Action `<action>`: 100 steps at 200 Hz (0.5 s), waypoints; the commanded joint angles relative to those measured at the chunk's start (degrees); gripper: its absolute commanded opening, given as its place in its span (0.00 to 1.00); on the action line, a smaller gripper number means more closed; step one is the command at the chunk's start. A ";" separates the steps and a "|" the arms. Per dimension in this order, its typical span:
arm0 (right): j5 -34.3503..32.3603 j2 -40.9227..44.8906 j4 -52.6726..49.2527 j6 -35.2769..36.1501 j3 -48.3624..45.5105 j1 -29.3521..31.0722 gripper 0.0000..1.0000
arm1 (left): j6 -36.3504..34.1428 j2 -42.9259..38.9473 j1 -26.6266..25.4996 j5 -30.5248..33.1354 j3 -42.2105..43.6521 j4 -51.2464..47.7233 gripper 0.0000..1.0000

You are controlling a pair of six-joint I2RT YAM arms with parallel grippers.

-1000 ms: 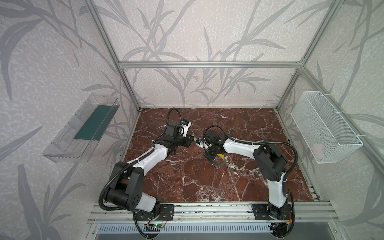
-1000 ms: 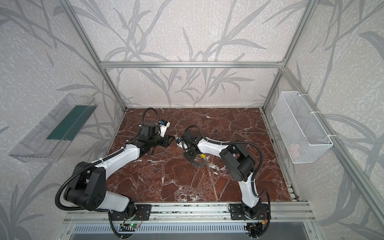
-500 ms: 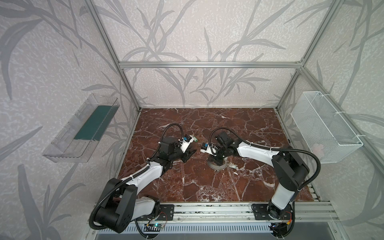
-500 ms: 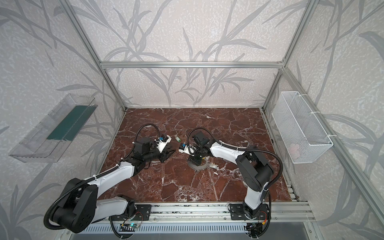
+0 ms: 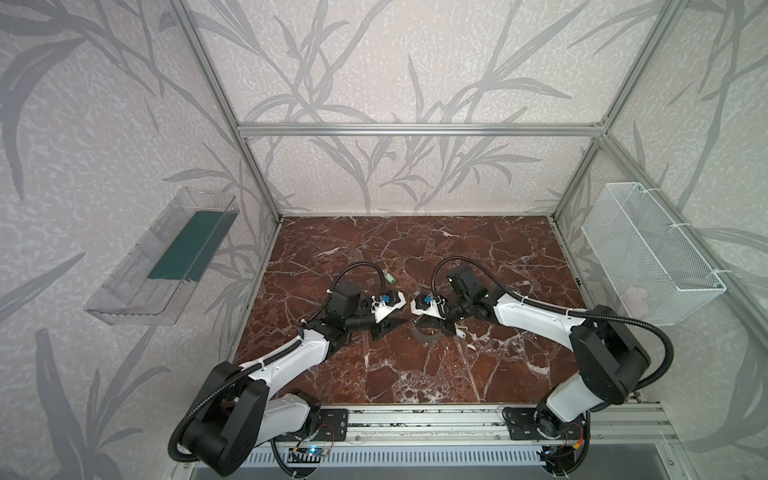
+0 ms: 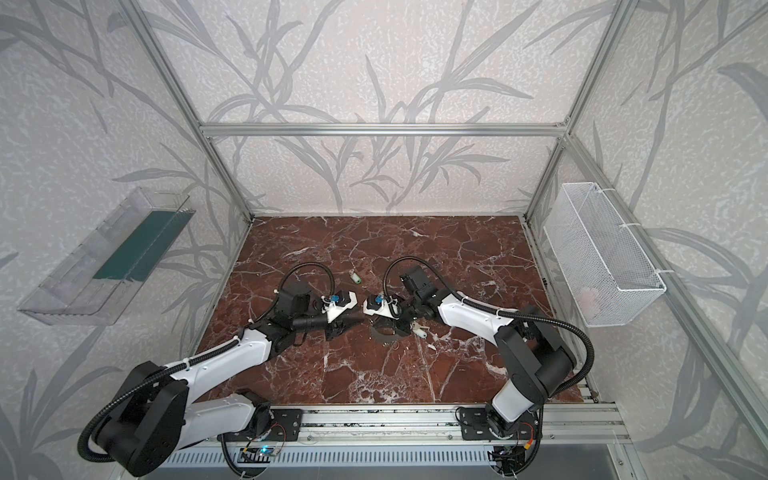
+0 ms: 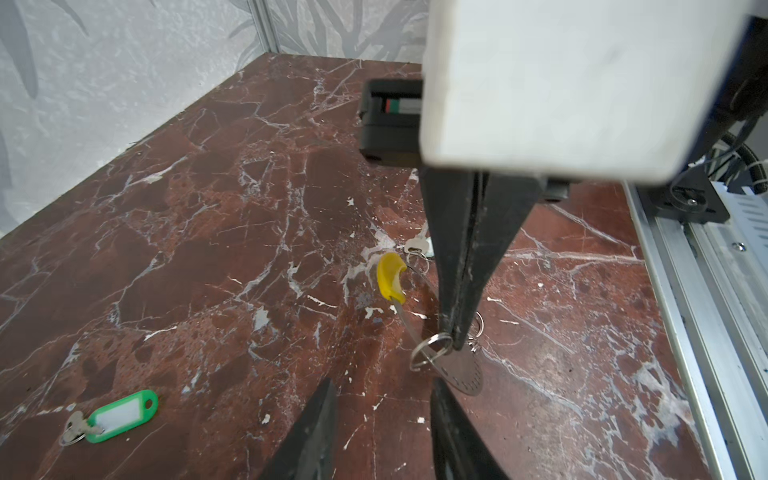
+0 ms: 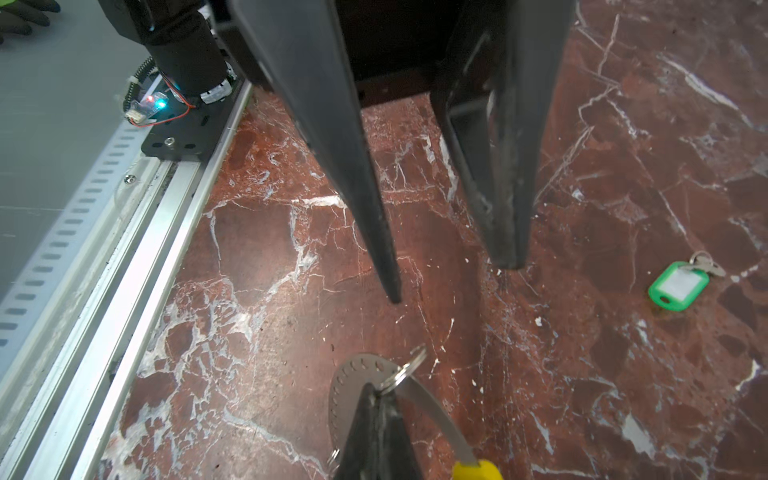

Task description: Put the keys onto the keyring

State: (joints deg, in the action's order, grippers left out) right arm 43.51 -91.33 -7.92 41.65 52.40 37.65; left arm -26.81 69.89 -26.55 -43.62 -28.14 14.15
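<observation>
Pinching the grey band of the keyring (image 7: 461,376), my right hand (image 7: 455,343) was closed tight on it, tips pointing down at the desk (image 5: 415,374). My left hand (image 8: 449,282) faced it from close by, fingers spread wide above the marble.

The left wrist view alone showed the yellow sleeve (image 7: 390,276) whole, curving up just behind my right fingertips. Past the sleeve it showed the second key (image 7: 417,245), partly hidden by those fingers. The right wrist view caught only the sleeve's end at its edge. It did show plainly a small split ring (image 8: 405,368) hooked round the band right at my right fingertips.

In both top views the keyring was no more than a grey arc under my right hand, its yellow part hidden. The green-tagged key (image 7: 120,415) lay flat on the desk, apart from both hands, beyond my left hand towards the back wall.

Only the top views took in the containers. A clear bin (image 5: 124,291) hung on the wall outside my left arm, with a dark green panel (image 5: 187,245) in it. A white wire basket (image 5: 623,249) hung on the wall outside my right arm, holding something pale (image 5: 636,296) too blurred to name.
</observation>
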 commanded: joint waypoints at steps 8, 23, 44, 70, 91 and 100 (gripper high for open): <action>2.83 2.32 1.74 2.19 -0.90 -0.02 0.00 | -5.03 1.35 -1.35 -1.98 -2.87 -3.56 0.40; 3.05 2.47 1.56 2.59 -1.07 -0.01 0.00 | -5.62 1.28 -1.82 -2.31 -3.05 -3.78 0.40; 3.11 2.72 1.59 3.43 -1.36 0.06 0.00 | -6.20 1.73 -2.36 -2.84 -3.79 -4.84 0.39; 3.51 3.15 1.52 4.29 -1.60 0.14 0.00 | -7.37 2.59 -2.91 -2.63 -4.62 -5.61 0.37; 3.51 3.34 1.51 4.83 -1.78 0.17 0.00 | -8.01 3.05 -3.26 -2.90 -5.40 -5.92 0.32; 3.56 3.43 1.74 5.21 -1.86 0.20 0.00 | -8.35 3.23 -3.48 -3.13 -5.84 -6.42 0.30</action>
State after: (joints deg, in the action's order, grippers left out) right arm 45.52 -89.91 -6.68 45.32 51.20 37.67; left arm -32.29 72.51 -29.41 -44.99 -31.88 9.52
